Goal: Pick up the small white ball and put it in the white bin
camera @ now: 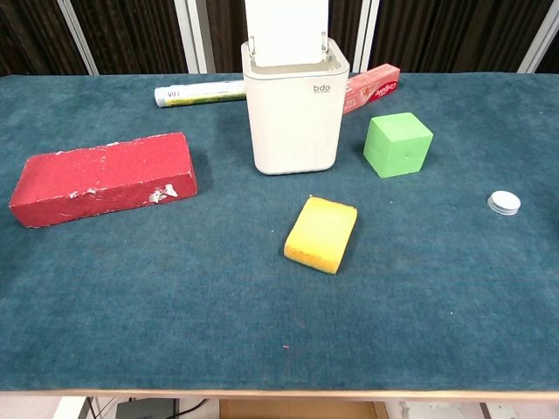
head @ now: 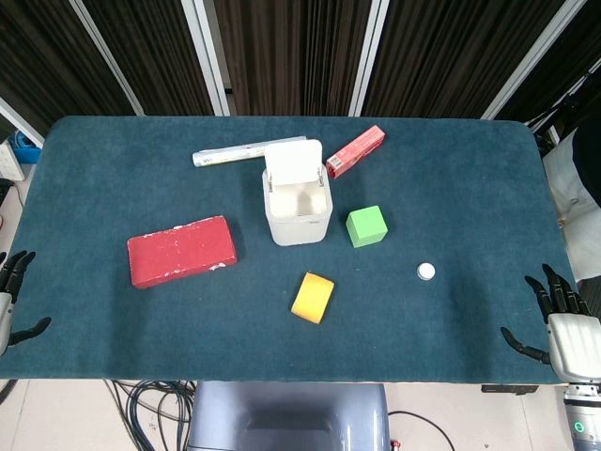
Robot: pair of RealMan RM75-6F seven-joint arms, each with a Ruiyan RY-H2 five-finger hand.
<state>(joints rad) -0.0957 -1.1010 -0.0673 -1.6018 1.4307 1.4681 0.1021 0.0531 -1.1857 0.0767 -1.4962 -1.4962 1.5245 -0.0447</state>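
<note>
The small white ball (head: 426,272) lies on the blue table right of centre; the chest view shows the ball (camera: 504,203) near the right edge. The white bin (head: 298,205) stands mid-table with its lid flipped up, and the bin (camera: 293,108) looks empty at the top. My right hand (head: 561,324) hovers at the table's front right corner, fingers spread, holding nothing, well to the right of the ball and nearer the front edge. My left hand (head: 11,299) sits at the front left edge, fingers apart and empty. Neither hand shows in the chest view.
A red brick (head: 181,250) lies left of the bin. A yellow sponge (head: 313,297) sits in front of it, and a green cube (head: 366,225) stands between bin and ball. Behind the bin lie a white tube (head: 230,153) and a red box (head: 356,150).
</note>
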